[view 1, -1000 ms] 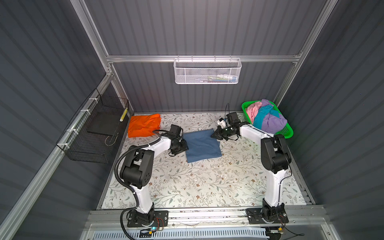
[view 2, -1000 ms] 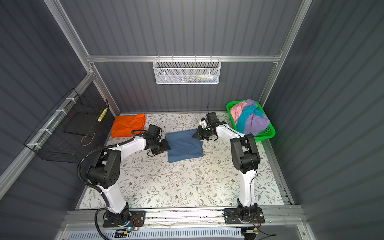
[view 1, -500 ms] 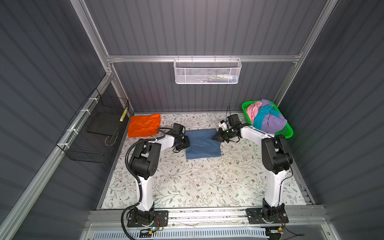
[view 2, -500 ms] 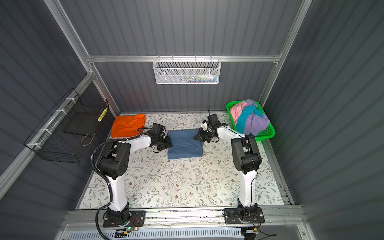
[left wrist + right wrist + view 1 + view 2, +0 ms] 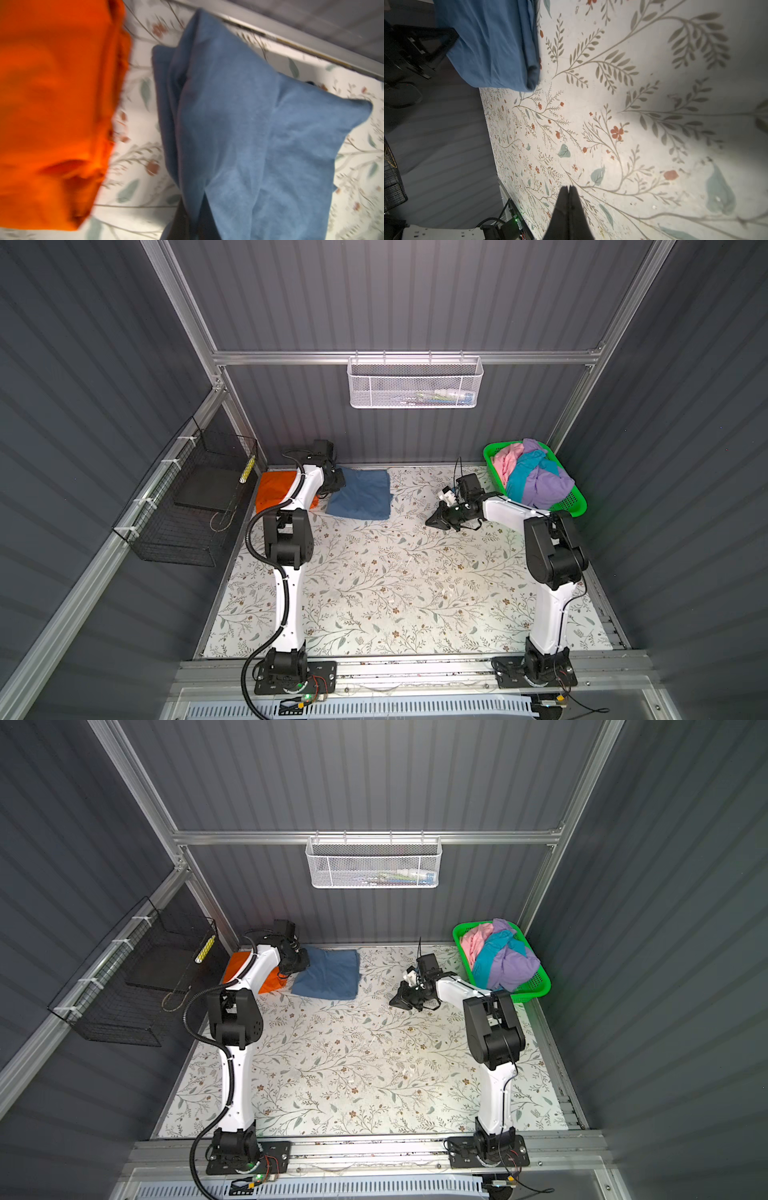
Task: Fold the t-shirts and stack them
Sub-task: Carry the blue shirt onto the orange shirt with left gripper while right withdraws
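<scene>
The folded dusty blue t-shirt (image 5: 361,495) (image 5: 330,975) lies near the back wall, left of the middle. My left gripper (image 5: 338,483) (image 5: 305,965) is shut on its left edge, and the cloth runs between the jaws in the left wrist view (image 5: 192,224). The folded orange t-shirt (image 5: 274,489) (image 5: 52,93) lies just beyond, in the back left corner, partly under my left arm. My right gripper (image 5: 430,521) (image 5: 569,188) is shut and empty, low over the bare table right of the blue shirt (image 5: 494,41). Pink (image 5: 507,460), turquoise (image 5: 525,472) and lilac (image 5: 544,485) shirts are heaped in the basket.
The green lattice basket (image 5: 577,506) stands in the back right corner. A black wire basket (image 5: 195,497) hangs on the left wall and a white mesh basket (image 5: 415,383) on the back wall. The floral table (image 5: 395,580) stretches toward the front.
My left gripper has shut on the blue shirt's left edge and pulled it back and left, up beside the orange shirt. The right gripper stayed shut, about where it was, now apart from the shirt.
</scene>
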Controlling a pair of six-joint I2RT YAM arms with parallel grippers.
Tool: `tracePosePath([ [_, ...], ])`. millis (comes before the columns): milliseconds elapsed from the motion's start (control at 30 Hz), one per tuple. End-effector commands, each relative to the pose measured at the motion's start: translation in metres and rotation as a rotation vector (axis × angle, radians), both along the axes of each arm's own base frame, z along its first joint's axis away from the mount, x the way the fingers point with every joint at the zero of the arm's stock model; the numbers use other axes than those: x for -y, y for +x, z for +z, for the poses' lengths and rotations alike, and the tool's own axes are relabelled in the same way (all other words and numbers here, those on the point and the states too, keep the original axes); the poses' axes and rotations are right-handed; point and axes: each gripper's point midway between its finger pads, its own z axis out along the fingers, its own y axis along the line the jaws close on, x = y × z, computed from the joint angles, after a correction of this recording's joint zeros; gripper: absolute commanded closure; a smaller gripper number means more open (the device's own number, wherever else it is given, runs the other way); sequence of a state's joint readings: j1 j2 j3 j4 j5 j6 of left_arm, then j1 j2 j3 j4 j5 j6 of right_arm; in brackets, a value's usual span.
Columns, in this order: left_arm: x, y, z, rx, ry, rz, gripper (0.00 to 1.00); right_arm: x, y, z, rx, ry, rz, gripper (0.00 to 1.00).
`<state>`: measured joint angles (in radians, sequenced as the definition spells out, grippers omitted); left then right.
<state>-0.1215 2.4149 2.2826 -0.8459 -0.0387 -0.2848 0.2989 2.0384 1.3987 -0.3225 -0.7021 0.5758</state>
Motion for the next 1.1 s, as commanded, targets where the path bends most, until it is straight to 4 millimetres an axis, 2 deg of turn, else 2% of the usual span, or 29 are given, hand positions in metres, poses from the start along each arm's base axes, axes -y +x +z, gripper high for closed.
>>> tracePosePath([
  [0,-0.025,-0.011,0.003,-0.067,0.173,-0.04,1.0,0.0,-0.003,-0.013,-0.03,0.008,0.0,1.0],
  [233,-0.072,-0.006,0.037,-0.022,0.37,0.009,1.0,-0.001,-0.008,-0.031,-0.082,0.025,-0.019,1.0],
  [400,-0.096,-0.005,0.07,0.031,0.495,0.05,1.0,0.0,-0.019,-0.049,-0.133,0.025,-0.03,1.0],
  [500,-0.103,0.0,0.092,0.088,0.542,0.073,1.0,-0.001,-0.022,-0.054,-0.148,0.027,-0.032,1.0],
  [933,-0.126,0.001,0.162,0.223,0.631,0.128,1.0,-0.012,-0.022,-0.06,-0.165,0.024,-0.018,1.0],
  [1067,-0.135,-0.002,0.169,0.23,0.646,0.147,1.0,-0.014,-0.023,-0.063,-0.171,0.022,-0.017,1.0],
])
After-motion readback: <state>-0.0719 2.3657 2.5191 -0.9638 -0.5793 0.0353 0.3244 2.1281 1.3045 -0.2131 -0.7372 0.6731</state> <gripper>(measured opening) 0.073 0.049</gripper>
